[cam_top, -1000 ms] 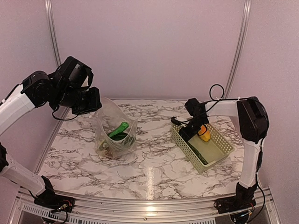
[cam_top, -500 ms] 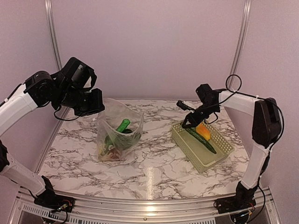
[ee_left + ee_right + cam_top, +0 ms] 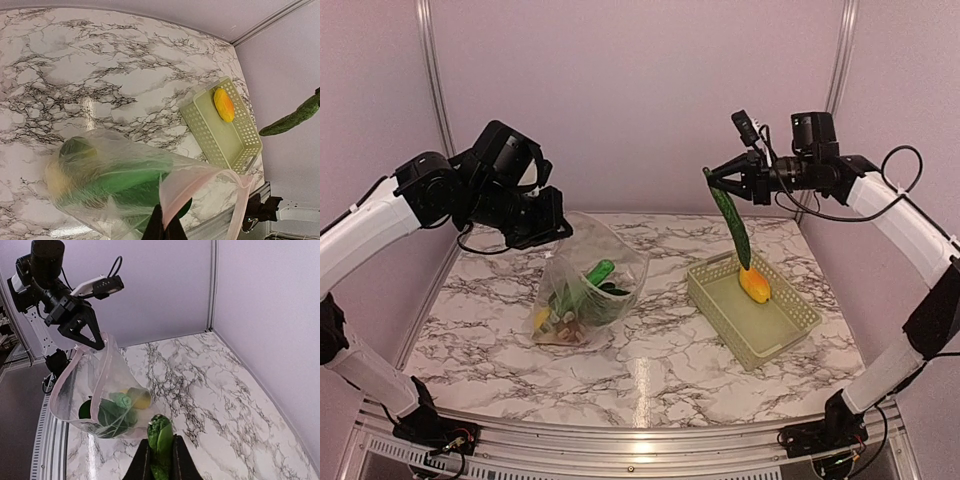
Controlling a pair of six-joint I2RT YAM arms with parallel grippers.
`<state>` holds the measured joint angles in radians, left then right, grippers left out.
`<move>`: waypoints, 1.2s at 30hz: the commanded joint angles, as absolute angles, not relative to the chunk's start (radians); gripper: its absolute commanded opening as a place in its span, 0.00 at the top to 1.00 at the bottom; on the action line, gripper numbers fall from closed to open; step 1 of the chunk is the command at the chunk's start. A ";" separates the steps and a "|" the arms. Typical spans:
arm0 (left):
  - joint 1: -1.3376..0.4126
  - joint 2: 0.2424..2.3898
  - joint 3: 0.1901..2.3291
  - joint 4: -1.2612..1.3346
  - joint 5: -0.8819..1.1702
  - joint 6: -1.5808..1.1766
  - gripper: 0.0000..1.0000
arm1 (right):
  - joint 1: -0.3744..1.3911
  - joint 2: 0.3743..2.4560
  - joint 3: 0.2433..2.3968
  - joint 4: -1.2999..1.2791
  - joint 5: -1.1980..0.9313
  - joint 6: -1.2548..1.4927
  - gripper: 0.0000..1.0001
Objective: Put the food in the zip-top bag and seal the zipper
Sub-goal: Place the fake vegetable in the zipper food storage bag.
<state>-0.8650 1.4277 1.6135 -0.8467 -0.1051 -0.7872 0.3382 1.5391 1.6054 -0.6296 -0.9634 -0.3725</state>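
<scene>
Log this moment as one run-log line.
left fingers: shut on zip-top bag rim | right fingers: holding long green vegetable aloft | orange-yellow piece: in basket

open table [image 3: 660, 352] between zip-top bag [image 3: 610, 250] and basket [image 3: 715, 312]; green vegetable [image 3: 732, 225] in midair near the basket

A white worktop [image 3: 650, 360] veined in grey and black is seen, edged at the front by a metal rail [image 3: 640, 445]. A pale green lattice basket [image 3: 780, 325] is set on its right half, turned at an angle to the edges. The scene is enclosed by pale lilac walls [image 3: 640, 100], and two slim metal posts [image 3: 839, 60] are fixed against the back wall.
</scene>
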 commanded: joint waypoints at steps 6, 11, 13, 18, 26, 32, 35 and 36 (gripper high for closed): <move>-0.896 1.501 1.753 -0.757 -0.042 -0.842 1.00 | 0.524 1.442 1.505 0.438 -1.061 0.201 1.00; -0.897 1.485 1.726 -0.755 -0.062 -0.842 1.00 | 0.624 1.547 1.581 0.670 -0.973 0.436 1.00; -0.896 1.469 1.691 -0.755 -0.073 -0.849 1.00 | 0.665 1.578 1.588 0.708 -0.944 0.427 1.00; -0.897 1.430 1.606 -0.752 -0.098 -0.869 1.00 | 0.725 1.649 1.578 0.804 -0.897 0.463 1.00; -0.893 1.382 1.546 -0.742 -0.145 -0.893 1.00 | 0.788 1.697 1.555 0.872 -0.893 0.494 1.00; -0.891 1.372 1.536 -0.739 -0.151 -0.890 1.00 | 0.816 1.704 1.593 0.883 -0.902 0.494 1.00; -0.890 1.371 1.526 -0.735 -0.153 -0.886 1.00 | 0.818 1.701 1.615 0.871 -0.905 0.486 1.00; -0.889 1.370 1.524 -0.731 -0.153 -0.884 1.00 | 0.819 1.698 1.618 0.864 -0.904 0.479 1.00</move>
